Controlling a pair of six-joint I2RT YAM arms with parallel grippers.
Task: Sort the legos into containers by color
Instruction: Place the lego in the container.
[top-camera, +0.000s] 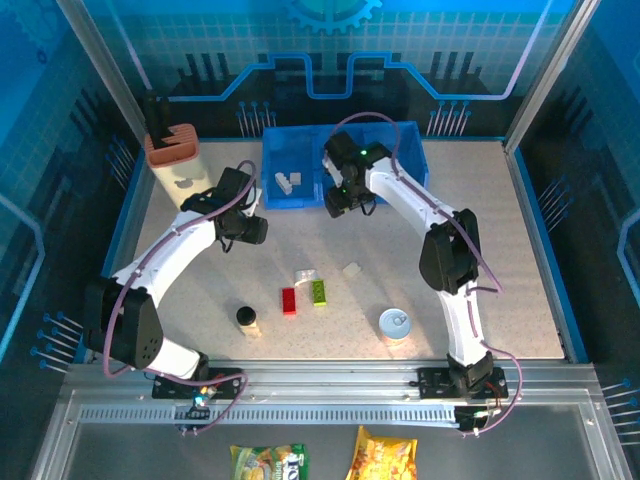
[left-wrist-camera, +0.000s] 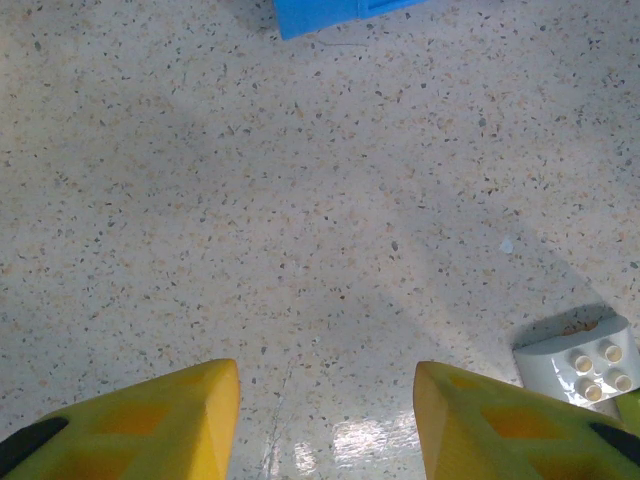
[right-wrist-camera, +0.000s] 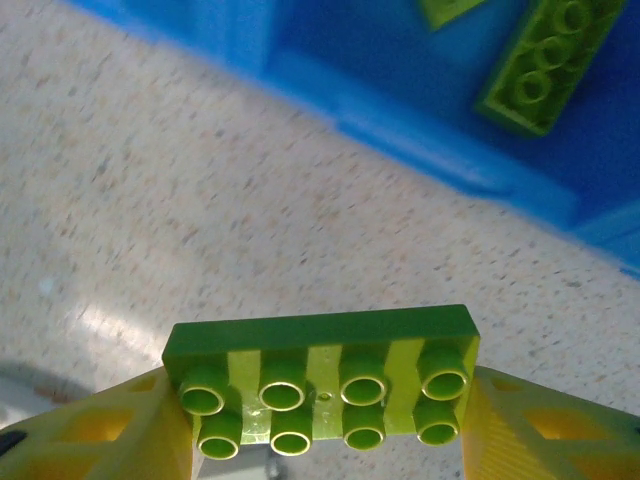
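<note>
from above, we see the right gripper at the near rim of the blue bin tray and the left gripper off its near-left corner. loose legos lie well short of the tray.

left wrist: yellow fingers partly spread, empty, a white brick well short of the tray.

right wrist: fingers clamp a lime green brick just outside the tray, inside which another green brick lies.

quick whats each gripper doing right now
left gripper: open, nothing between its fingers
right gripper: closed on a flat lime green plastic lego brick
</note>
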